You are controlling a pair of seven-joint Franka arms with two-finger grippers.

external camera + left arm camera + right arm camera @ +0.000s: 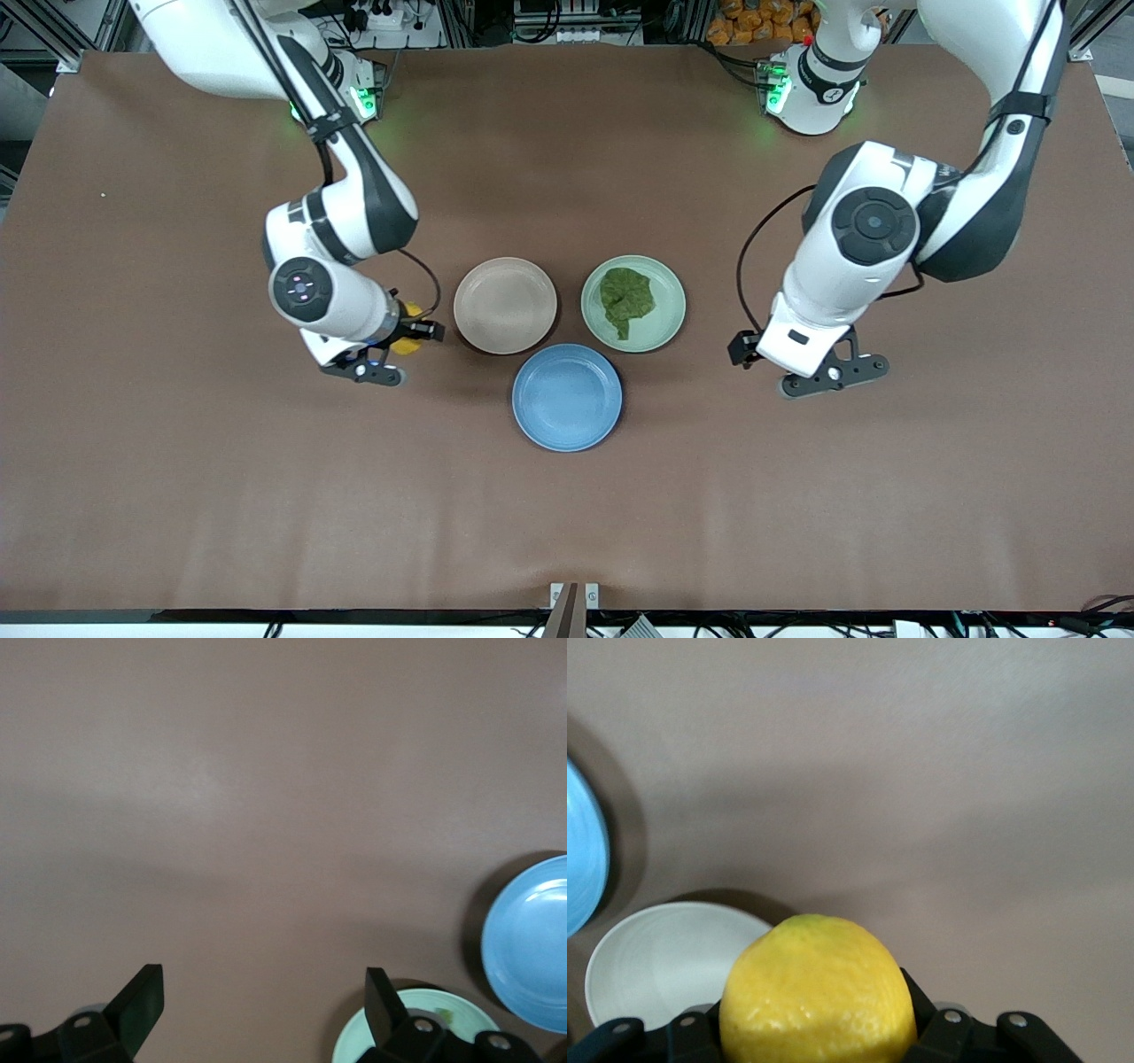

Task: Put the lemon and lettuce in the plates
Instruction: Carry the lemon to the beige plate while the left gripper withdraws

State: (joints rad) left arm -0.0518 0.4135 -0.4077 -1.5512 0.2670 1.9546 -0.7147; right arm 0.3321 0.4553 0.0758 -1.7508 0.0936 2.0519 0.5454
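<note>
My right gripper (pixel 394 350) is shut on the yellow lemon (pixel 408 343), over the table beside the beige-pink plate (pixel 505 306), toward the right arm's end. In the right wrist view the lemon (pixel 818 992) fills the jaws of the gripper (pixel 818 1032), and the empty beige plate (pixel 660 961) lies close by. The wrinkly green lettuce (pixel 626 299) lies in the mint green plate (pixel 663 326). My left gripper (pixel 833 375) is open and empty over the bare table, beside the green plate toward the left arm's end. Its wrist view shows the gripper (pixel 263 1005) and the green plate's rim (pixel 412 1023).
A blue plate (pixel 567 397) stands empty, nearer to the front camera than the other two plates and touching-close to both. It also shows in the left wrist view (pixel 532 943) and the right wrist view (pixel 580 859). Brown table cloth surrounds the plates.
</note>
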